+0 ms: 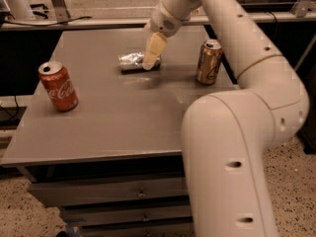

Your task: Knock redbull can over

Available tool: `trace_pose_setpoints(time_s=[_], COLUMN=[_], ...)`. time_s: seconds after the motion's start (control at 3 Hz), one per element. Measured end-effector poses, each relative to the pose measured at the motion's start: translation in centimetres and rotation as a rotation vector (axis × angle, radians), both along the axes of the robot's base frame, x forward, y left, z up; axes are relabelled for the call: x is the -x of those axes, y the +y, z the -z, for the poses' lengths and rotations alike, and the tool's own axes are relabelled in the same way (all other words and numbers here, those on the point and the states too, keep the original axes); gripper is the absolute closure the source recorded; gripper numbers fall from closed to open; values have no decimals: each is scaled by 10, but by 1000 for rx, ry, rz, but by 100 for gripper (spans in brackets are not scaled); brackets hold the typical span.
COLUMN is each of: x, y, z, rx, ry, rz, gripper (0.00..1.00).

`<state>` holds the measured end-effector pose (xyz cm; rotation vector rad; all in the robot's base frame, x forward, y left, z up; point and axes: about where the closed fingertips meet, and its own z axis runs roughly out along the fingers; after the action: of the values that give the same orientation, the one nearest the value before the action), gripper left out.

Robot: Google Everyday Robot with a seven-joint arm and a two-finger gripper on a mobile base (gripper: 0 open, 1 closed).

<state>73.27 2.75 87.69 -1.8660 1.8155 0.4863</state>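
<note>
The redbull can (131,61), slim and silver-grey, lies on its side on the grey table (118,117) near the back middle. My gripper (151,58) hangs just over the can's right end, its cream fingers pointing down in front of it. The can's right end is hidden behind the fingers. I cannot tell whether the gripper touches the can.
A red Coca-Cola can (59,86) stands upright at the table's left. A gold can (209,61) stands upright at the right, close to my arm. My arm's large lower link (232,157) covers the table's right front. Drawers sit under the table front.
</note>
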Motion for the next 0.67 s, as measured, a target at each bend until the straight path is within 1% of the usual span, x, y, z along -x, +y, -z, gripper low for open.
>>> trace_pose_setpoints(time_s=[0.33, 0.67], x=[4, 21], y=[-59, -114], z=[-39, -53], rx=[-63, -98], ry=[-124, -211], rz=[144, 285], gripper=[0, 0])
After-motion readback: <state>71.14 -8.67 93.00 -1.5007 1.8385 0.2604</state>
